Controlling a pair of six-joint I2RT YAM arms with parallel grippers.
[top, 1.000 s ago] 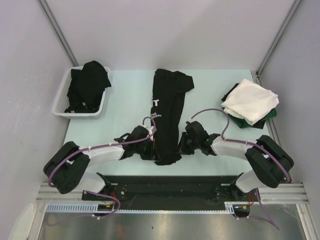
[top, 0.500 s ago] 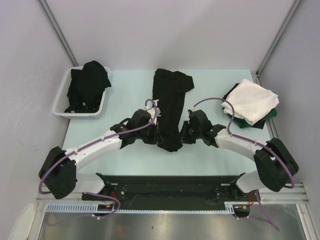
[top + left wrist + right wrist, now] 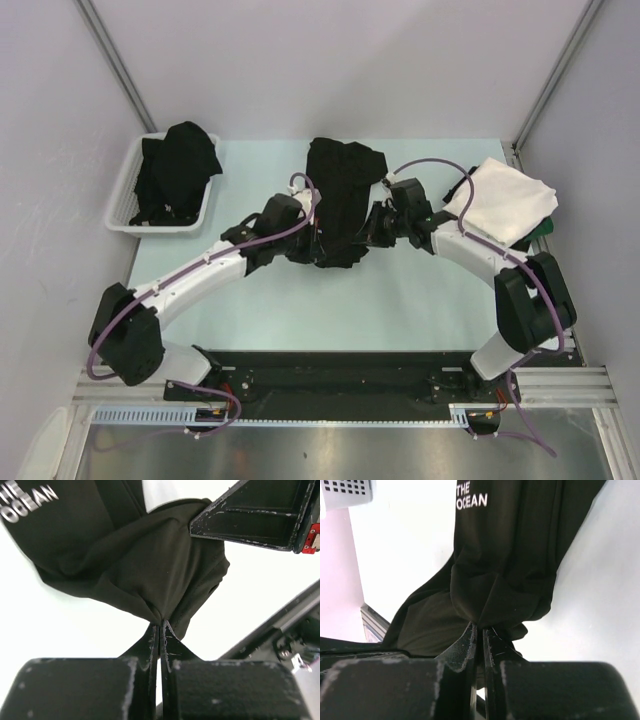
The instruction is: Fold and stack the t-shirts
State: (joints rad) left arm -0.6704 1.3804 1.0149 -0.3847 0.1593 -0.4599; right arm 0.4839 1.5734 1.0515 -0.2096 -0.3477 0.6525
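Note:
A black t-shirt with white lettering (image 3: 342,190) lies folded lengthwise at the table's middle, its near end lifted and carried toward the far end. My left gripper (image 3: 312,243) is shut on the left corner of that end (image 3: 161,620). My right gripper (image 3: 370,232) is shut on the right corner (image 3: 479,622). The lettering "THE OCEAN" shows in the left wrist view (image 3: 27,502) and in the right wrist view (image 3: 470,496). A folded white t-shirt (image 3: 503,200) lies on a dark green one (image 3: 543,228) at the right. Crumpled black t-shirts (image 3: 178,168) fill the basket.
A white slotted basket (image 3: 124,196) stands at the far left of the pale green table (image 3: 330,310). The folded pile sits near the table's right edge. Grey walls and metal posts close in the sides. A black rail runs along the near edge.
Both grippers have moved away from the near edge toward the far side, carrying the shirt's near end up and over the rest of the shirt. The shirt now looks shorter.

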